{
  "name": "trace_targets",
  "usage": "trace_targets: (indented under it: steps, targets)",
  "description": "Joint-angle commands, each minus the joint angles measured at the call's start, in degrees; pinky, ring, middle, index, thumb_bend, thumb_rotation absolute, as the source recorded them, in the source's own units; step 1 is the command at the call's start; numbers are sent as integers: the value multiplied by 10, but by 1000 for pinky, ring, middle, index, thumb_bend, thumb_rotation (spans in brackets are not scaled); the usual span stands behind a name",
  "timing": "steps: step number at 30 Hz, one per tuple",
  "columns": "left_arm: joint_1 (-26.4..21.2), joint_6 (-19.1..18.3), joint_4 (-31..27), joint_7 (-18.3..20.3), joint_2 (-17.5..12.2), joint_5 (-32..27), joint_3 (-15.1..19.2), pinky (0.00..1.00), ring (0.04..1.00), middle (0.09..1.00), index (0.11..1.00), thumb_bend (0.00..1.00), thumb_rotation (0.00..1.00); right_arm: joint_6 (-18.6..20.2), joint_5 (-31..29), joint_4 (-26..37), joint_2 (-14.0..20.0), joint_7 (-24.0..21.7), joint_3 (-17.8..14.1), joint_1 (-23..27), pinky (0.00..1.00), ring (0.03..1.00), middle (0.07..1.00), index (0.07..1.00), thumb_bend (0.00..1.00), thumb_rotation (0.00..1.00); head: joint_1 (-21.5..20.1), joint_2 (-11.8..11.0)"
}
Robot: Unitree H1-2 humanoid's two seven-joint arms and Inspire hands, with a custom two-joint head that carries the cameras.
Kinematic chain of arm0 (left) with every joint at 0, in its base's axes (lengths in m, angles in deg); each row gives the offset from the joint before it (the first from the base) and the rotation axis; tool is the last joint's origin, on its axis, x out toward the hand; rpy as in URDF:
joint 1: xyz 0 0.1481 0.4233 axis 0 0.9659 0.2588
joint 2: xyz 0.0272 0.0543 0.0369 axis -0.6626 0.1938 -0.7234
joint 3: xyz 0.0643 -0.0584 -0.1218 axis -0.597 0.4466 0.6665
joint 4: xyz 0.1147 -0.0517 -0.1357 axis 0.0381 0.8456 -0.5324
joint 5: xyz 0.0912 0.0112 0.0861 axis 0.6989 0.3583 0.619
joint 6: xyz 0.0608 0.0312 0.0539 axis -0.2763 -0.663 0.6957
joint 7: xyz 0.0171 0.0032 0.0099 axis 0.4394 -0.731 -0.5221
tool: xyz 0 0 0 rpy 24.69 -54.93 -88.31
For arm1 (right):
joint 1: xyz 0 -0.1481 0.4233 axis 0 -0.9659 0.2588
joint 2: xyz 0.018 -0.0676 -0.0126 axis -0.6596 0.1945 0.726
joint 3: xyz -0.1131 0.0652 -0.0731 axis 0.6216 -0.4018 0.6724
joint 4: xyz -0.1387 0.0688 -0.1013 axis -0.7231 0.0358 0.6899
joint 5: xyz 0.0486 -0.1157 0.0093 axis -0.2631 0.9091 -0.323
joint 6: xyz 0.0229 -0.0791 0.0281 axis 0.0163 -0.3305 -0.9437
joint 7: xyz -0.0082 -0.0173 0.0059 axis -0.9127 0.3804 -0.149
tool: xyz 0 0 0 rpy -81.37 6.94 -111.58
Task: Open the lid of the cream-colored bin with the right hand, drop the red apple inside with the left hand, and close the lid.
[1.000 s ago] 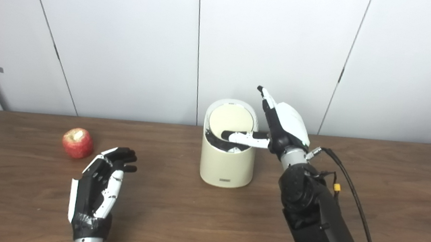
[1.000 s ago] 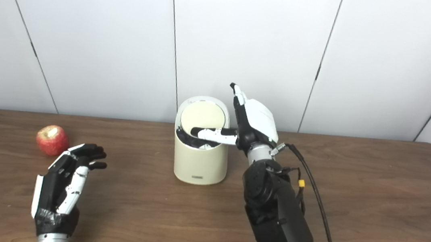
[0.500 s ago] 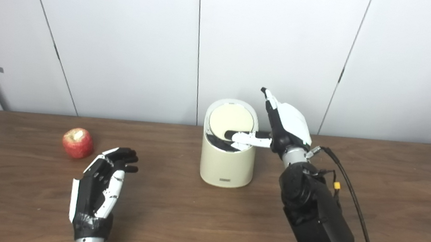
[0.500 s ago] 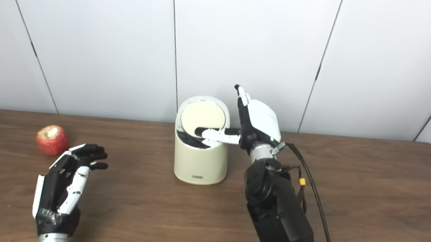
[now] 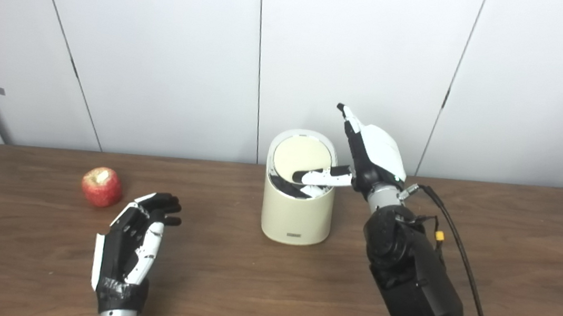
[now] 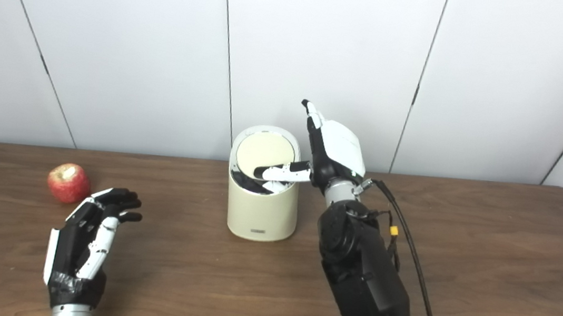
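Left hand (image 5: 131, 247): nearest; fingers (image 5: 162, 207) curled partly shut, holding nothing, above the table (image 5: 245, 286).
Red apple (image 5: 101, 187): on the table, just beyond and left of those fingers; not picked up.
Right hand (image 5: 369, 157): fingers open, thumb laid across the bin mouth.
Cream-colored bin (image 5: 297, 202): lid (image 5: 303, 156) shut; opening judged under way.
Remaining: apple drop, lid closing.
Unclear: bin interior hidden; thumb-to-lid contact cannot be told.
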Motion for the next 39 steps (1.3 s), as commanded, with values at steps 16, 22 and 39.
trace_targets:
  steps: [16,22,39]
  targets:
    - [5,4,9,1,15,-3,-9,600,674,671,647,300,374,-3,-20,29,14,-13,-11,3,842,903,943,975,903,816,-6,-1]
    - [0,10,19,4,13,-4,-8,594,672,669,646,307,381,-32,-39,33,28,-11,-8,-8,851,903,939,971,975,998,-7,-5]
    - [-8,27,39,9,6,-1,-9,603,673,670,652,290,394,-154,-128,141,46,27,-69,-93,850,952,1000,1000,1000,1000,-8,-14]
